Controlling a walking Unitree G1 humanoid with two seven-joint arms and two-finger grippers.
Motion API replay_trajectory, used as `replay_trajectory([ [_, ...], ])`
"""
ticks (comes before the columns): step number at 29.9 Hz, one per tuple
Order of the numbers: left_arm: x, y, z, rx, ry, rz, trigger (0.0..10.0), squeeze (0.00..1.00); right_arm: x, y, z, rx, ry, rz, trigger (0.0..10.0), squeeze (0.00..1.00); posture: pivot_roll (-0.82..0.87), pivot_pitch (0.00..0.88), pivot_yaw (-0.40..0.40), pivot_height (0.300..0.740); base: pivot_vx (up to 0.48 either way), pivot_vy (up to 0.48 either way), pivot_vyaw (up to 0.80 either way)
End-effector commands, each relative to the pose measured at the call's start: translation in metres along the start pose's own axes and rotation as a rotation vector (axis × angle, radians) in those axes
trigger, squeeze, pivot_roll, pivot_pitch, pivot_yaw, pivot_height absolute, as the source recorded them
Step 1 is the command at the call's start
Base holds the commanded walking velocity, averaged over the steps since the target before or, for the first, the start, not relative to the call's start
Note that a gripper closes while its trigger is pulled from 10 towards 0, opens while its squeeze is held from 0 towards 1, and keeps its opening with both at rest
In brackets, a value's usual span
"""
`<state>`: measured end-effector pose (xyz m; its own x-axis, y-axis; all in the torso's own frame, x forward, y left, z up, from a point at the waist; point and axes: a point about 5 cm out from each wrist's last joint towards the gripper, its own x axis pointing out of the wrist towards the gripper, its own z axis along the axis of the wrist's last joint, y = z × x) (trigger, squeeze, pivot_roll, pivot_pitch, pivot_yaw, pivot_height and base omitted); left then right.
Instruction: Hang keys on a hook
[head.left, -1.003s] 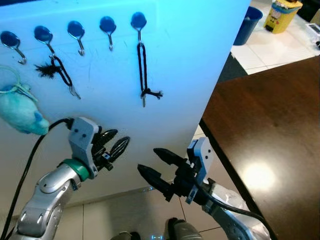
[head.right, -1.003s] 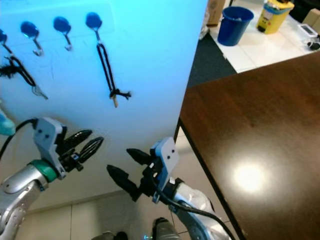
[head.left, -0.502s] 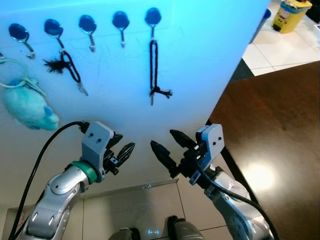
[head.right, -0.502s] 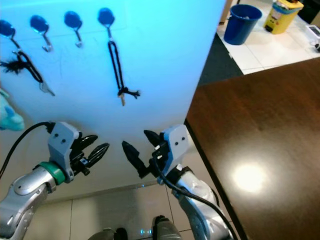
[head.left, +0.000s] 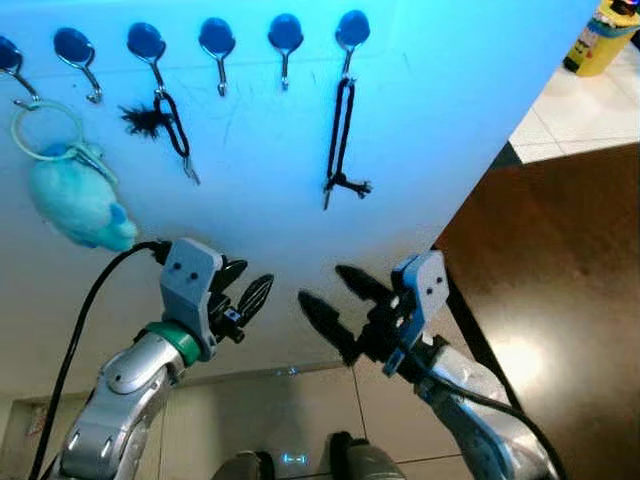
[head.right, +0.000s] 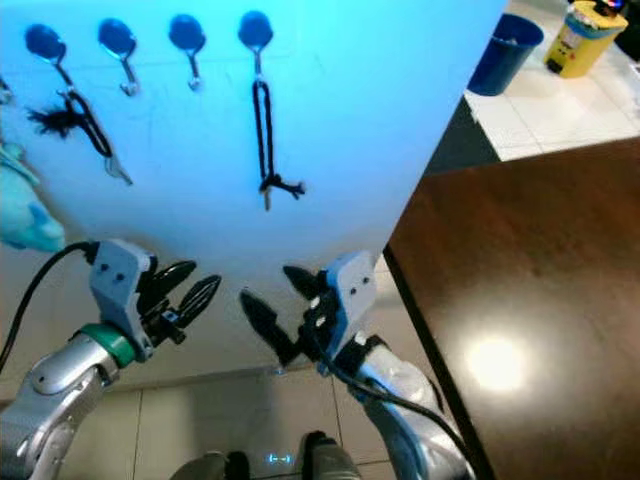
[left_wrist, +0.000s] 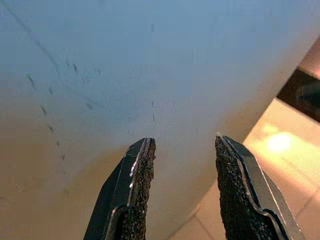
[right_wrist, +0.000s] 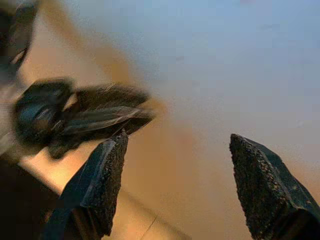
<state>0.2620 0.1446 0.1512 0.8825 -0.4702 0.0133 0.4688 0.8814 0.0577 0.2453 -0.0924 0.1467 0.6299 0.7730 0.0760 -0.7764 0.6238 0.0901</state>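
Observation:
A key on a black cord hangs from the rightmost blue-capped hook on the white board. Another key with a black fuzzy fob hangs from a hook further left, and a teal plush keychain hangs at the far left. Below the hooks, my left gripper is open and holds nothing; its fingers point at the bare board. My right gripper is open too, close beside the left one, and the left gripper appears in the right wrist view.
A dark brown table stands close on the right, its edge next to my right arm. Light floor tiles lie below the board. A blue bin and a yellow container stand far off at the right.
The whole picture has slid right, so the camera has turned left. My two grippers are still close together below the hooks. Both stay open and hold nothing.

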Motion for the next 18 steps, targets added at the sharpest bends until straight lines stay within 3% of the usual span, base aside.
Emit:
replay_trajectory([
  [1, -0.002, -0.001, -0.005, 0.018, -0.01, 0.01, 10.0, 0.0, 0.0, 0.004, -0.009, 0.022, 0.04, 0.061, 10.0, 0.0, -0.04, 0.111, 0.028, 0.74, 0.0, 0.0, 0.0],
  [9, 0.006, -0.005, -0.008, 0.064, -0.012, 0.001, 10.0, 0.0, 0.0, -0.012, -0.012, 0.061, 0.047, 0.026, 10.0, 0.0, -0.02, 0.078, 0.025, 0.74, 0.0, 0.0, 0.0],
  [18, 0.018, 0.005, -0.005, 0.079, -0.04, 0.037, 10.0, 0.0, 0.01, -0.02, -0.011, 0.041, 0.026, 0.011, 10.0, 0.0, -0.04, 0.0, 0.046, 0.74, 0.0, 0.0, 0.0],
])
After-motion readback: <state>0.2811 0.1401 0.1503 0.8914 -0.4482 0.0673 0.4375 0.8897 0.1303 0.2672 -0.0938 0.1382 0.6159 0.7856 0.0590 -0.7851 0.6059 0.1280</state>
